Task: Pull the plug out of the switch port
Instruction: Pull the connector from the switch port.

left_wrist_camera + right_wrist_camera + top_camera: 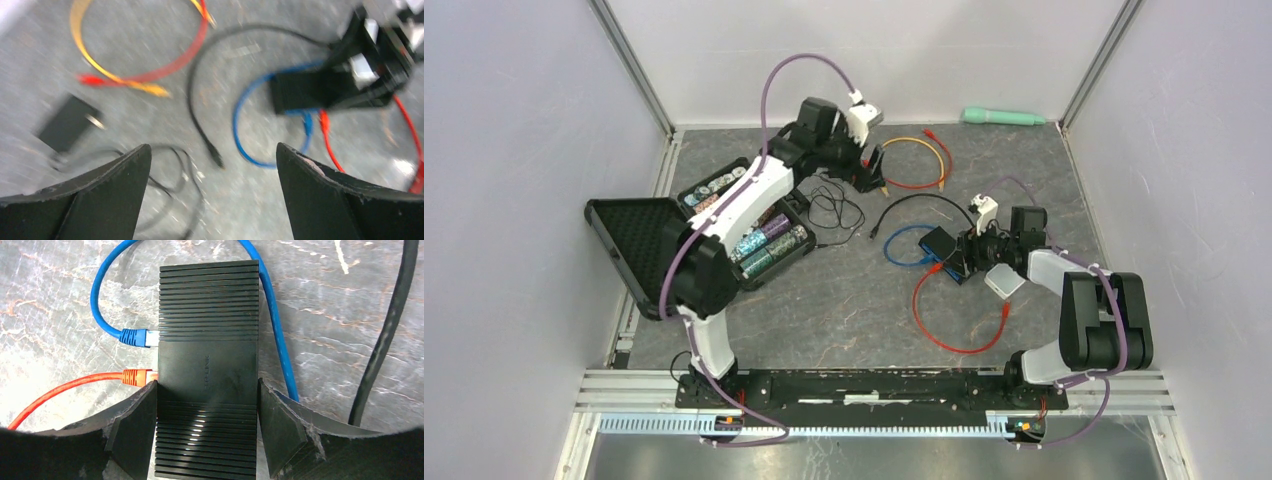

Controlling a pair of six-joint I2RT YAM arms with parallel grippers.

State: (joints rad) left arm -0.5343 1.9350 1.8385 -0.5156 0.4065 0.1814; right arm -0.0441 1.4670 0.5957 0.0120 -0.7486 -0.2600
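While left fingers hang spread, right fingers clamp the TP-LINK-marked switch beside its orange plug.

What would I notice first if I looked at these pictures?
Probably the black switch right of the table's middle, held by the right gripper, with a blue plug and an orange plug stuck in its side. Next, the yellow-and-red cable loop at the far side, beside the open left gripper.
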